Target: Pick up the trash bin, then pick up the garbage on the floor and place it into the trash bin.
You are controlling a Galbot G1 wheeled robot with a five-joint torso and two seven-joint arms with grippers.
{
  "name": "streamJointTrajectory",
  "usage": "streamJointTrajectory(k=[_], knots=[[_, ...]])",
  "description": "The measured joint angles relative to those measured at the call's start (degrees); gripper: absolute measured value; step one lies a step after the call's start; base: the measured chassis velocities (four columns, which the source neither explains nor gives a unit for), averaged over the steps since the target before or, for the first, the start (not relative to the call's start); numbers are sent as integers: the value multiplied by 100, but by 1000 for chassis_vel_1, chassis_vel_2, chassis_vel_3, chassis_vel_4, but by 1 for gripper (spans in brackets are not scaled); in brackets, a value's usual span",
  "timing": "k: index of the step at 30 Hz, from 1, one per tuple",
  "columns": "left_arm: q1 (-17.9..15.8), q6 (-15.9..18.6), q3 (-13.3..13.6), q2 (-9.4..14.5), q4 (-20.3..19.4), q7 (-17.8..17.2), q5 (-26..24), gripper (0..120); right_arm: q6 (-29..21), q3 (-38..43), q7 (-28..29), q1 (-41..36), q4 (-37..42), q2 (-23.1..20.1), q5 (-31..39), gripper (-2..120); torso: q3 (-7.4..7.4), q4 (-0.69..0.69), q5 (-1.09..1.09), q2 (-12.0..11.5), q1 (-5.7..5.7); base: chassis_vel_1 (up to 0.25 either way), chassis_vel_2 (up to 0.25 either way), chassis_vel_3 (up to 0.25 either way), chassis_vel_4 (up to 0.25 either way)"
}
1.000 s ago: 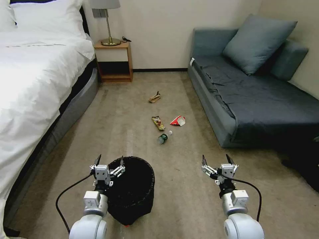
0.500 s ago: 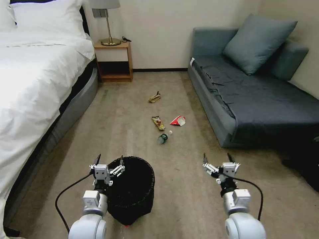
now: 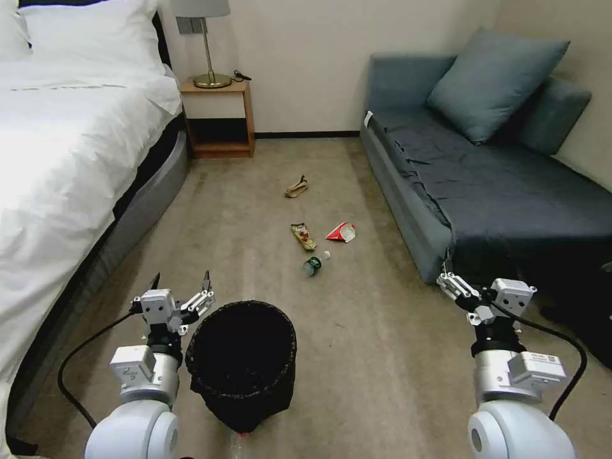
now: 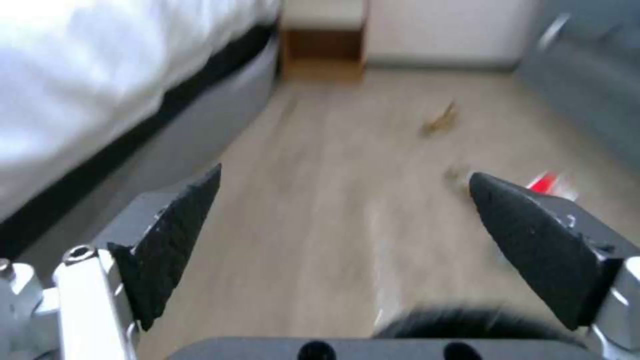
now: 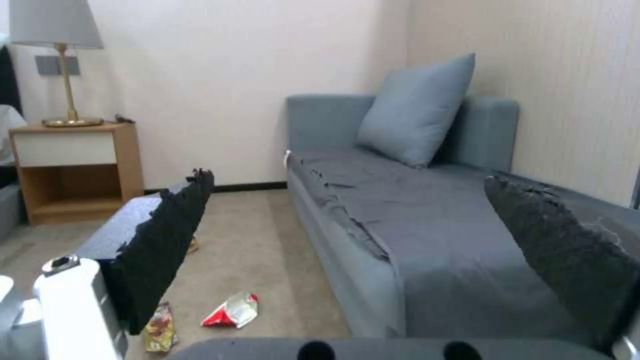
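Trash bin (image 3: 245,360) stands upright on the carpet (image 3: 357,344) right in front of the robot, btwn the 2 arms, black liner over its rim, nothing gripping it. Left gripper (image 3: 180,285) hangs just beside the bin's left rim, apart from it, fingers spread wide w/ nothing btwn them; left wrist view shows the same spread gripper (image 4: 343,192) over bare carpet, w/ the bin's dark rim (image 4: 467,322) blurred at the edge nearest the wrist. Right gripper (image 3: 468,271) is out to the right, well apart from the bin, in the air short of the grey sofa (image 3: 510,191); its fingers are released too, seen wide apart in the right wrist view (image 5: 350,187), holding nothing. Garbage lies on the floor past the bin, toward the far wall: clear bottle w/ green label (image 3: 314,264) nearest the bin, yellow-brown snack wrapper (image 3: 304,235) just beyond it, red-and-white wrapper (image 3: 342,232) beside that on the sofa side, tan scrap (image 3: 297,187) farthest, well apart from the other 3. All 4 pcs loose on the carpet, none touching. Bed (image 3: 70,146) w/ white sheets runs along the left; wooden nightstand (image 3: 218,118) w/ a lamp (image 3: 207,44) stands in the far corner by the wall; a blue-grey cushion (image 3: 494,83) leans on the sofa back.
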Motion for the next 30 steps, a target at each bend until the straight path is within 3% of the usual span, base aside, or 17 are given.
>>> streamJointTrajectory(k=[2,3,4,7,13,21,30], knots=[[-10,807,14,119,-114,-382,-493,100,-13,-2,6,2,12,-11,7,100,0,0,-1,0,0,0,0,0,0],[-10,807,14,119,-114,-382,-493,100,-13,-2,6,2,12,-11,7,100,0,0,-1,0,0,0,0,0,0],[-37,1143,21,176,-160,-547,-729,100,-19,-5,7,7,19,-11,8,100,0,0,0,0,0,0,0,0,0],[-151,1635,37,316,-169,-758,-1061,100,-33,-6,7,44,32,-16,22,100,0,0,0,0,0,0,0,0,0],[-319,1735,88,464,80,-868,-1231,100,-67,9,12,126,40,-37,80,100,0,-1,0,0,0,0,0,0,0],[-461,1707,164,515,912,-959,-1367,100,-129,4,16,346,-121,-64,135,100,0,0,0,0,0,0,0,0,0],[-393,1680,374,698,1073,-1246,-1899,99,-141,-2,16,364,-99,-29,135,100,0,-1,0,0,0,0,0,0,0]])
